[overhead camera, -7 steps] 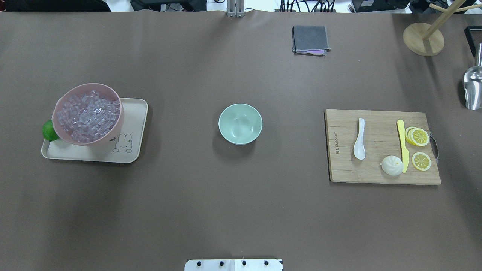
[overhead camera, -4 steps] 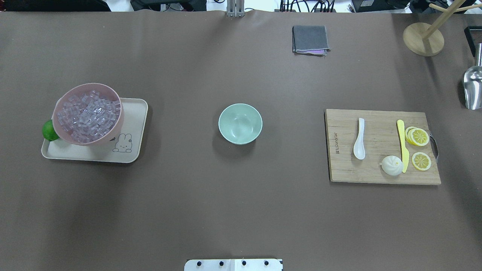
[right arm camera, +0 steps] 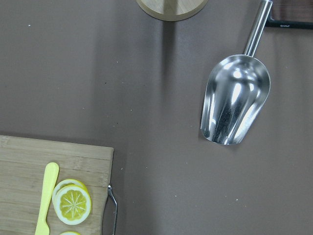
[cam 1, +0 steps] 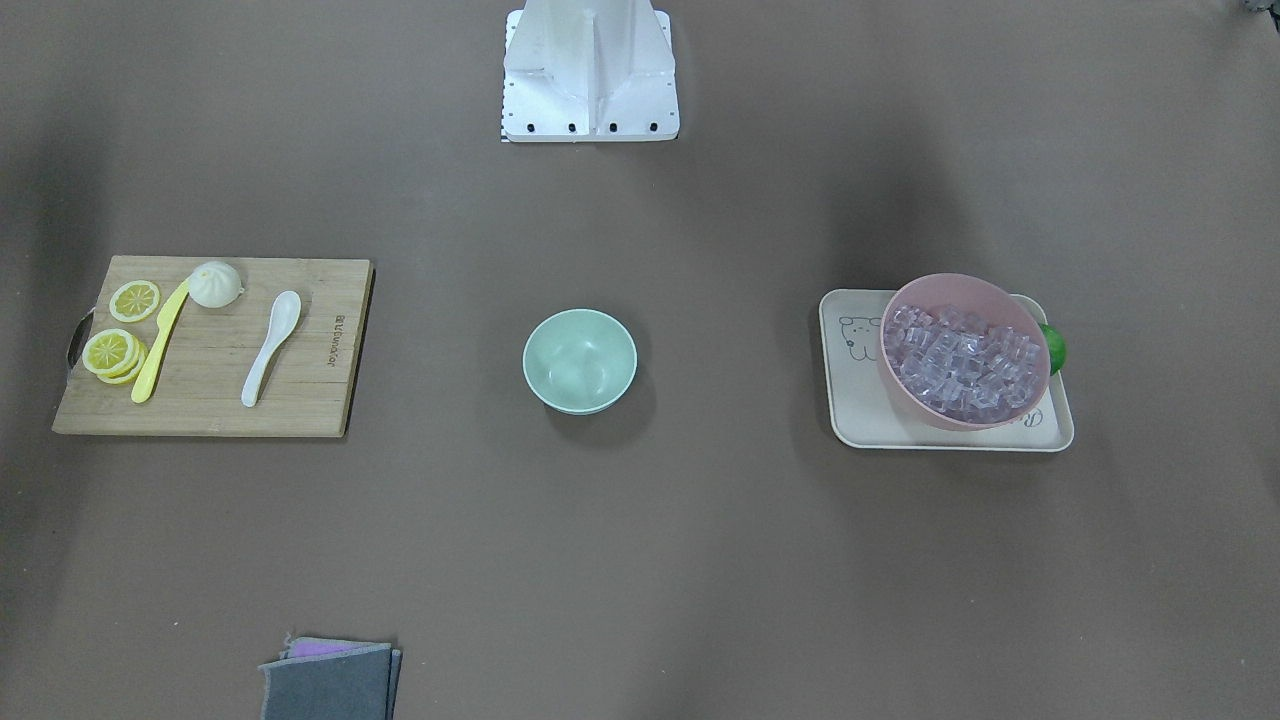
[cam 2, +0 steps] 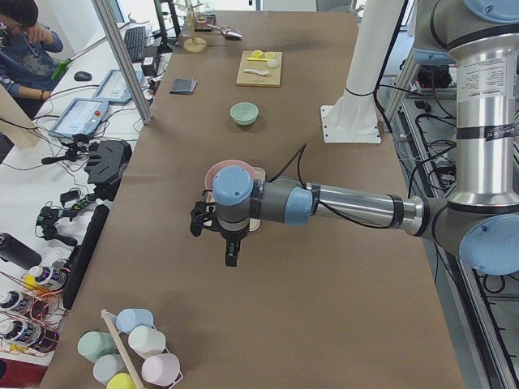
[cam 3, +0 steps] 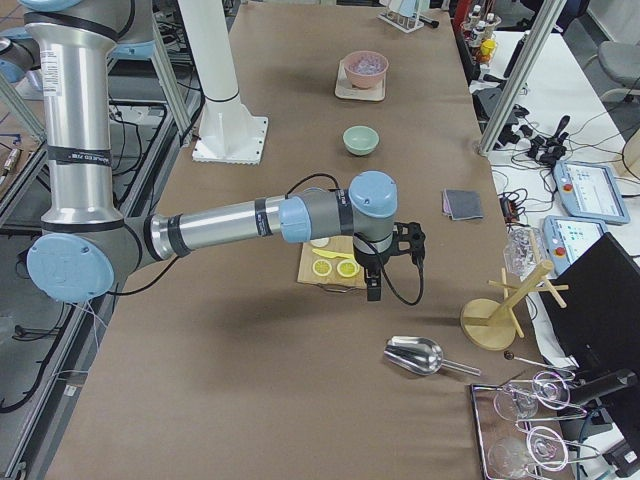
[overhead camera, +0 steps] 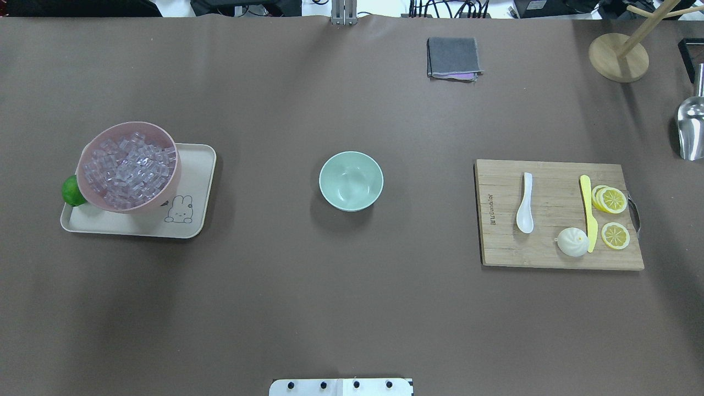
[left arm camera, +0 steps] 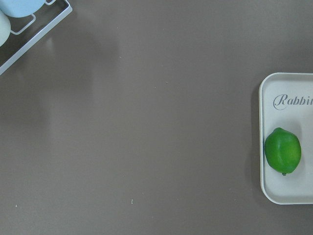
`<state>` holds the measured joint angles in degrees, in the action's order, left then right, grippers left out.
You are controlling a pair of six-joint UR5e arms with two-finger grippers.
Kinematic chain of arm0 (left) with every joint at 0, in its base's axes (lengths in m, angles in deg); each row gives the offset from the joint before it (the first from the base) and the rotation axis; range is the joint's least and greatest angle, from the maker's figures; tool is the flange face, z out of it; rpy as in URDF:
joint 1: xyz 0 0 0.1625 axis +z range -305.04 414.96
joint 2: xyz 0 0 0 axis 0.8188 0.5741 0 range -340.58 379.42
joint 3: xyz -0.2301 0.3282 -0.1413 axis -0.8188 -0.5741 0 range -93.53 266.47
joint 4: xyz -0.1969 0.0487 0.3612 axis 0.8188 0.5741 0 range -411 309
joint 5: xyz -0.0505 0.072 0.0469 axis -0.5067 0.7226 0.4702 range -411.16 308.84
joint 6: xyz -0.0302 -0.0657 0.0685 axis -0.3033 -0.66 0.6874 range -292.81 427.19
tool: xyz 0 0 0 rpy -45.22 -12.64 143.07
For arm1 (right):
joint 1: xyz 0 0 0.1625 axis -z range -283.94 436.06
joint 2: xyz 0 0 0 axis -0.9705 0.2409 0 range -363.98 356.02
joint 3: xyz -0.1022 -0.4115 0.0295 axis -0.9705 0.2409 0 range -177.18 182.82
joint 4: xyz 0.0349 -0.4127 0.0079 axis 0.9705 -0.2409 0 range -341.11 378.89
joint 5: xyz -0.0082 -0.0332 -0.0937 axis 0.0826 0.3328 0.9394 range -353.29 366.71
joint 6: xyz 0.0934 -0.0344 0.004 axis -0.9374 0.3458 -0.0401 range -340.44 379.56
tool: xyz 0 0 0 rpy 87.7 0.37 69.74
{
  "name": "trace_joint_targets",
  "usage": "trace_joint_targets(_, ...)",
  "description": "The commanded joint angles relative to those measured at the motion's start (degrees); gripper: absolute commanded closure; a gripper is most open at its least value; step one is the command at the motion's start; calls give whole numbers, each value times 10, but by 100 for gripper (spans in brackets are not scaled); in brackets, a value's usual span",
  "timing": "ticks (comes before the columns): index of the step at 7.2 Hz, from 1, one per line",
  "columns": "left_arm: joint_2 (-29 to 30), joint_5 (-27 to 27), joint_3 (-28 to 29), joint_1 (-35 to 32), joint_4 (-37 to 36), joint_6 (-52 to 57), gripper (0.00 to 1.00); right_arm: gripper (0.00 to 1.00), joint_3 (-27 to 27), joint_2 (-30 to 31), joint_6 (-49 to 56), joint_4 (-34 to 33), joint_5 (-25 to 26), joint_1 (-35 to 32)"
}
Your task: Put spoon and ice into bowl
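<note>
Mid-bench I see the bowl (overhead camera: pixel 351 181), spoon (overhead camera: pixel 525 203) toward the right edge, ice (overhead camera: pixel 129 169) toward the left; neither the left gripper (cam 2: pixel 230 256) nor right gripper (cam 3: pixel 372 290) grips anything.

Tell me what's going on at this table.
Nothing is being handled yet. The left gripper hangs over bare table just past the tray, and the right gripper hangs just past the cutting board; neither touches anything. The spoon lies on the cutting board, the ice fills the pink bowl on the tray, and the mint-green bowl sits empty in the middle.
</note>
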<state>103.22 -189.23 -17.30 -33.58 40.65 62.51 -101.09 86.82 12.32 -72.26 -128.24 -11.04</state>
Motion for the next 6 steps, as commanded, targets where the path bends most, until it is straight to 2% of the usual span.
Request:
trace_joint_targets(1,-4,-1,-1,0,5,-1,2,0,0,2,-2,-1,-7,0)
trace_joint_targets(2,-4,-2,0,1,5,-2,2,0,1,2,-2,0,-29,1)
trace_joint_targets(6,-4,-2,0,2,27,-1,2,0,-2,3,-3,1,-39,8)
